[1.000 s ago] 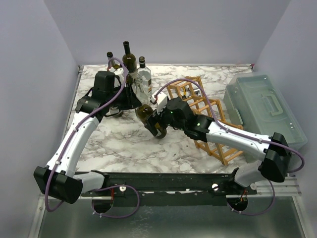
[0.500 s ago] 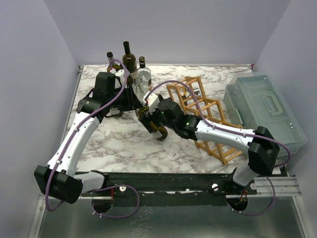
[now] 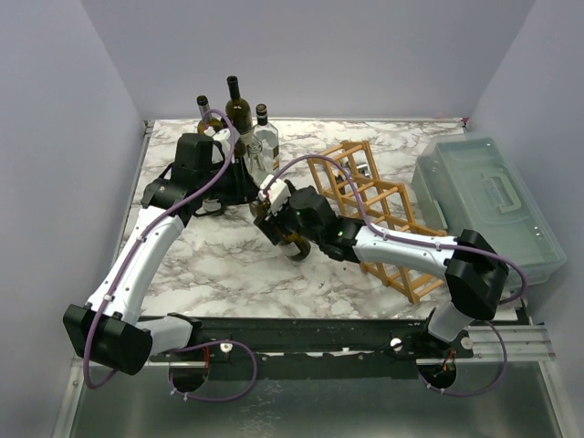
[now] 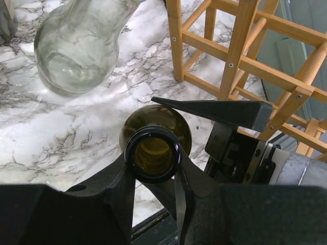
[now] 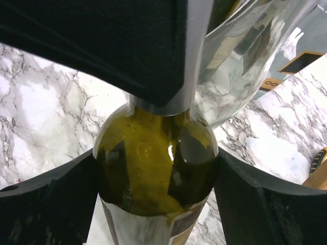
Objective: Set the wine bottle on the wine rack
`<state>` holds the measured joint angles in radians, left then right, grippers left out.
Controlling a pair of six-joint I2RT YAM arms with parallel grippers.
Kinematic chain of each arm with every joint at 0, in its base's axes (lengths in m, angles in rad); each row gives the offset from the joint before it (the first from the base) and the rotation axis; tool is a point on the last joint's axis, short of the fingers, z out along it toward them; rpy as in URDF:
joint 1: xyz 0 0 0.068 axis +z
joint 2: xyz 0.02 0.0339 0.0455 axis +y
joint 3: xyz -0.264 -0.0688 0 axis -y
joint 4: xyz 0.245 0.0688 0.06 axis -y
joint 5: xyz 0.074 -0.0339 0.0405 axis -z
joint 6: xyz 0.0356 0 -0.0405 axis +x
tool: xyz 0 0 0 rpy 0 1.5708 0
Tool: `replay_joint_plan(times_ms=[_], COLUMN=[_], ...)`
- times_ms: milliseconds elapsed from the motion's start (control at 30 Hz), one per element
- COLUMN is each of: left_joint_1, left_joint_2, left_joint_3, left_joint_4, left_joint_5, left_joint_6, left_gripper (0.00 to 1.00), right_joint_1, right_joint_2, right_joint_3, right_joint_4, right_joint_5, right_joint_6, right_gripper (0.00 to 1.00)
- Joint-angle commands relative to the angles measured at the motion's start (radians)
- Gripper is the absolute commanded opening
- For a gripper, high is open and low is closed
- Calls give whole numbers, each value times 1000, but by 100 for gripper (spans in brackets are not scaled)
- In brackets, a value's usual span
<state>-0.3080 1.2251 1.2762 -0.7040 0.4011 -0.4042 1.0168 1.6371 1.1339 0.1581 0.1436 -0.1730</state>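
The wine bottle (image 3: pixel 294 243) is slanting over the marble table (image 3: pixel 210 265), just left of the wine rack (image 3: pixel 374 205). Its long axis is running from the neck, raised toward the far left, down to the base at the near right. Its dark olive-green glass is shining, with a pale label whose writing is too cropped to read. The left gripper (image 4: pixel 153 171) is clamping the neck below the mouth. The right gripper (image 5: pixel 156 189) is closing its 2 fingers (image 5: pixel 48 204) around the body.
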Motion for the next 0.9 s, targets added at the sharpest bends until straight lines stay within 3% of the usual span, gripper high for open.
replay_joint_plan(times_ms=[0, 100, 133, 167, 233, 267, 433, 633, 867], left_joint_1=[-3, -3, -4, -3, -3, -3, -3, -4, -5], left_joint_2=[-38, -39, -41, -45, -61, -67, -97, -187, -189], left_joint_3=[11, 14, 19, 24, 29, 35, 132, 233, 151], left_joint_4=[68, 67, 61, 51, 35, 25, -84, -164, -119], left_joint_5=[78, 103, 101, 84, 48, 36, -115, -443, -495], left_joint_6=[-17, 1, 14, 25, 44, 61, 131, 153, 131], left_gripper=[0, 1, 15, 39, 78, 97, 99, 99, 99], right_joint_1=[9, 9, 8, 8, 8, 8, 8, 10, 100], right_joint_2=[24, 11, -1, -17, -52, -68, -120, -139, -194], right_joint_3=[-22, -50, -70, -89, -134, -151, -145, -60, 10], right_joint_4=[62, 82, 88, 81, 86, 93, -20, -265, -502], right_joint_5=[-17, -11, -30, -75, -124, -128, -204, -327, -224], right_joint_6=[-17, -49, -86, -132, -222, -226, -291, -317, -365], right_gripper=[70, 37, 27, 20, 1, 1, 1, 1, 1])
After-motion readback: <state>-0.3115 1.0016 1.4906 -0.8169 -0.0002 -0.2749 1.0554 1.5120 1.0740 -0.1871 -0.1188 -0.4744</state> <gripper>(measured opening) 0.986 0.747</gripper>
